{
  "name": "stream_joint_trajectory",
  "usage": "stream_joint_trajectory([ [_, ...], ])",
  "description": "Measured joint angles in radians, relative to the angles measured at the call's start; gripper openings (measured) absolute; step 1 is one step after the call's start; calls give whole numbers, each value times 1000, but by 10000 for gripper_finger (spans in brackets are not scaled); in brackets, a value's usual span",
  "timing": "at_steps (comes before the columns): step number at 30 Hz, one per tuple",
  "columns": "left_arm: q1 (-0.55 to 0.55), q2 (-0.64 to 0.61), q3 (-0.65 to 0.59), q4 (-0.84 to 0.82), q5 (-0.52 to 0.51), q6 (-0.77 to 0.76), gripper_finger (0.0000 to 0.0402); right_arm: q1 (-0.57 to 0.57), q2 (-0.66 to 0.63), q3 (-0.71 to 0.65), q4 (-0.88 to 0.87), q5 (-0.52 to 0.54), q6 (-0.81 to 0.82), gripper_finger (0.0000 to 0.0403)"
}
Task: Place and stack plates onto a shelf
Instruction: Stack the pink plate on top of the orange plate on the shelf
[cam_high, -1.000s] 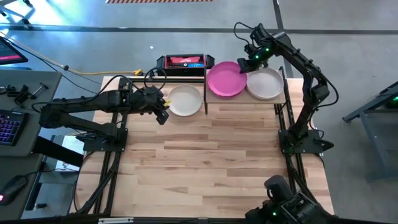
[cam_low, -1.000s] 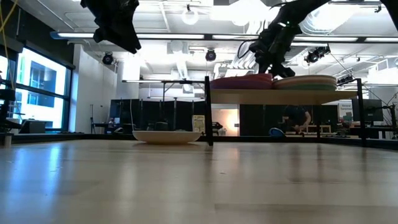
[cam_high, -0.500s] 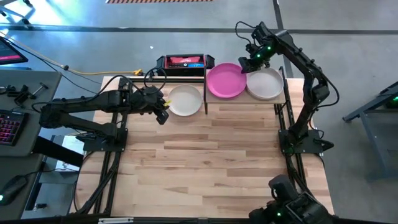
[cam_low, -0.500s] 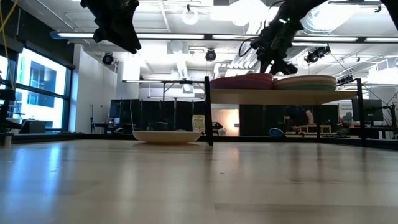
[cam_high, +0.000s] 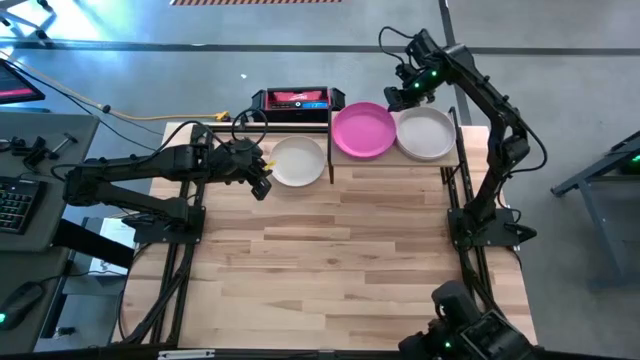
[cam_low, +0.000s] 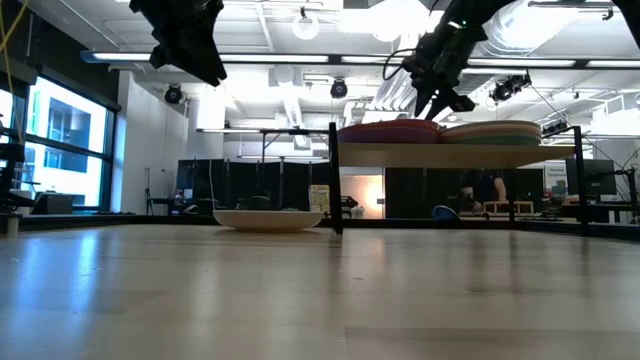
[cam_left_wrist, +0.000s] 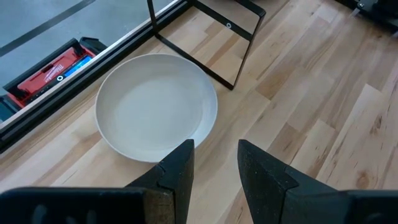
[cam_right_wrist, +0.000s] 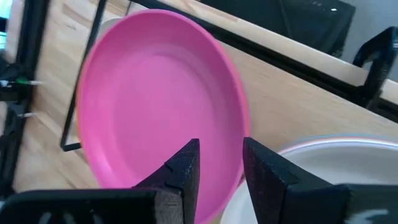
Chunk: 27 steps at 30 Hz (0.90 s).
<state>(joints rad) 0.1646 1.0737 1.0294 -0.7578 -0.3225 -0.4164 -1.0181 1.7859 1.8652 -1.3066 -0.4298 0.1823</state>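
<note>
Now that your right gripper (cam_high: 405, 88) has lifted clear, fingers parted and empty, the magenta plate (cam_high: 363, 129) rests on the shelf (cam_low: 455, 153), leaving the cream plate (cam_high: 297, 161) on the bench (cam_high: 330, 260) below your open left gripper (cam_high: 262, 182).

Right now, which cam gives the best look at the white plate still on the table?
Left wrist view: the white plate sits left of centre, whole rim visible, just beyond the left gripper. High view shows it small, left of the shelf. Low view shows it edge-on only. Right wrist view barely catches it.
</note>
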Motion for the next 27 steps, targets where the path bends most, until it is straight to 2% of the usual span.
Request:
stream_joint_trajectory([
  [13, 0, 0, 0, 0, -2, 0, 111, 36, 1, -74, 6, 29, 19, 101],
  [27, 0, 0, 0, 0, -3, 11, 111, 43, 1, -61, 5, 34, 29, 100],
])
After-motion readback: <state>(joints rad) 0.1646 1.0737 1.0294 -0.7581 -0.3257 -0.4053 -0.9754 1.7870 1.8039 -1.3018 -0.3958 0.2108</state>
